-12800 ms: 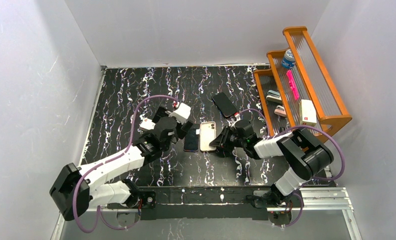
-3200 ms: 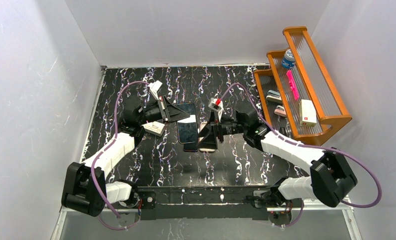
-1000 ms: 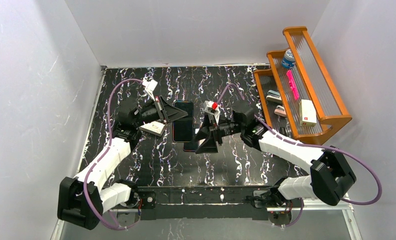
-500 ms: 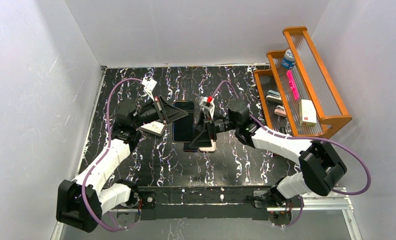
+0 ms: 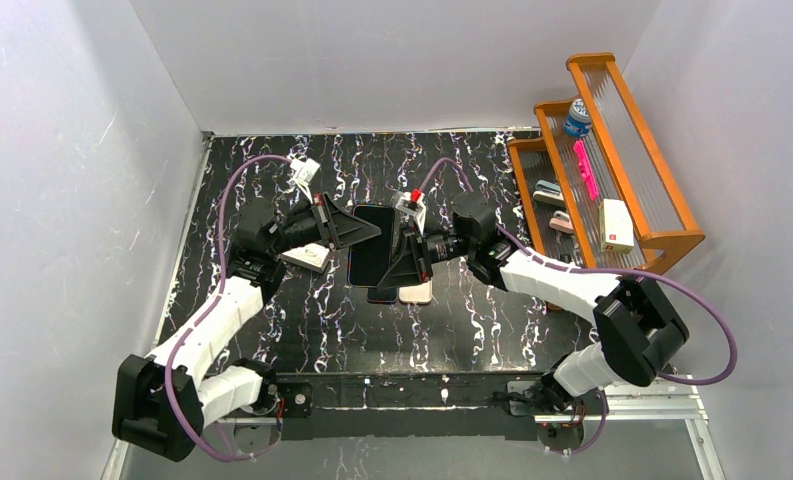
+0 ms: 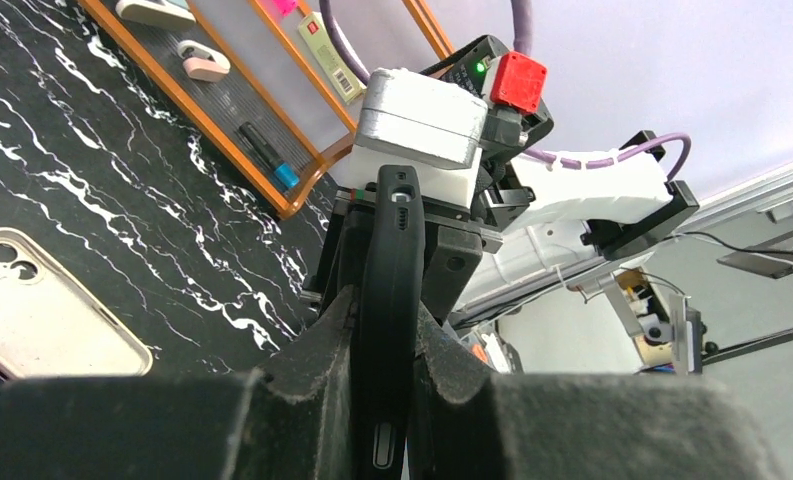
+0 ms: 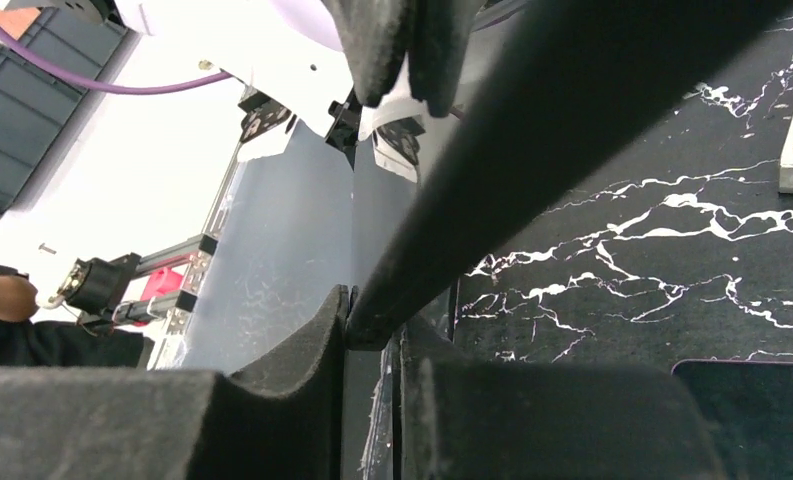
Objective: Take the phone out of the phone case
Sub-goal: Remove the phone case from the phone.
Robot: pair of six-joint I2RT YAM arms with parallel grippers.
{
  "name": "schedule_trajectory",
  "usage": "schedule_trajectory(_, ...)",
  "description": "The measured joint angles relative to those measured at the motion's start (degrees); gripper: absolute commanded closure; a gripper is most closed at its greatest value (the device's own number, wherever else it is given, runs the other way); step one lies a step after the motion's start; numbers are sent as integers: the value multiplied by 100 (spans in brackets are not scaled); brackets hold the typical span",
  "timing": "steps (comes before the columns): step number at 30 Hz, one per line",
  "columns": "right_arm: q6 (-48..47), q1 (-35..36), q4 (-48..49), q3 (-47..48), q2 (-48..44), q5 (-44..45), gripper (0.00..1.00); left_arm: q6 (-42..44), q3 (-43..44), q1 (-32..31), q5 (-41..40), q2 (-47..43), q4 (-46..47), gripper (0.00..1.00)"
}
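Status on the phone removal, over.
Left gripper, jaws shut on phone. Right gripper, jaws shut on its far end. Phone aloft; pale case lying below.

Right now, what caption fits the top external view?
The left gripper and right gripper clamp opposite edges of a dark phone held above the marbled table, pale phone case below.

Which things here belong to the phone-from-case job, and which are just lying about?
Job: held phone, left gripper, right gripper.
Lying about: pale phone, dark phone beside it, rack, bottle, pink marker, white box.
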Motion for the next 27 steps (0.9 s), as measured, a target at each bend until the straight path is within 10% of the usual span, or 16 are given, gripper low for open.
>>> schedule_trajectory(19,-1676,-87,-1853,435,-2,-28,97,-433,68,-26,223,682,59,100)
schedule_trajectory(27,-1770,-90,-2151,485,-4,227,82,-323,409,-31,284,1016,-549,100)
